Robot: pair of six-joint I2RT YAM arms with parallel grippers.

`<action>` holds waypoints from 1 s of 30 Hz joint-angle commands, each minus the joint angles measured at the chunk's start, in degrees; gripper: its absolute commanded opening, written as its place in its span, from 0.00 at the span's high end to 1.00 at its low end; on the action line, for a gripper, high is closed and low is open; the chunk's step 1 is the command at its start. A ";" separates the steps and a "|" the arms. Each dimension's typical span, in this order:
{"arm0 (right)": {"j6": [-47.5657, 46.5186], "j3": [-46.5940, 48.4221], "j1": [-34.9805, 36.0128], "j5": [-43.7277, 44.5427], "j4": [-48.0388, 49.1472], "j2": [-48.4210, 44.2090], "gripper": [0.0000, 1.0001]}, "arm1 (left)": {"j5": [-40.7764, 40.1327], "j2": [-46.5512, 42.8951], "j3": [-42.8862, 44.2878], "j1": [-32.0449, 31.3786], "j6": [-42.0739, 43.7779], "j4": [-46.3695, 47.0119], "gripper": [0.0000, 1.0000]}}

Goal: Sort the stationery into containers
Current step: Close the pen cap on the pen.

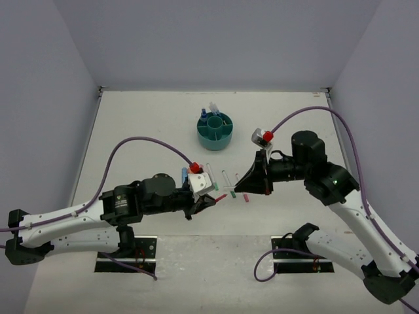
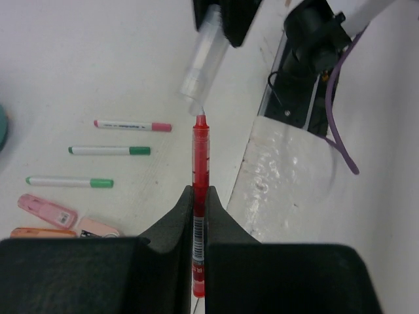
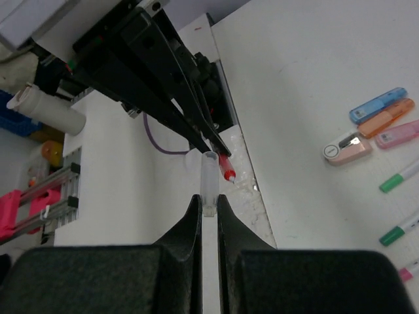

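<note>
left gripper (image 2: 200,191) clamps red pen (image 2: 200,150) | barcode label (image 2: 198,230), digits illegible | right gripper (image 3: 208,199) clamps clear cap (image 3: 209,171)

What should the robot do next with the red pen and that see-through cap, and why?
Probably ease the clear cap, pinched in the right gripper, onto the tip of the red pen that the left gripper holds. The cap's open mouth sits just short of the tip, slightly to one side.
</note>
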 commanded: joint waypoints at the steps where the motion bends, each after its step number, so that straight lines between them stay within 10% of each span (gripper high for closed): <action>1: -4.17 4.34 0.44 -3.47 -2.26 2.59 1.00 | 5.54 -0.08 0.50 -0.02 3.82 -4.41 1.00; 30: -10.24 1.83 8.30 4.81 -8.25 8.51 1.00 | 1.95 -3.00 2.09 0.04 6.31 -11.85 1.00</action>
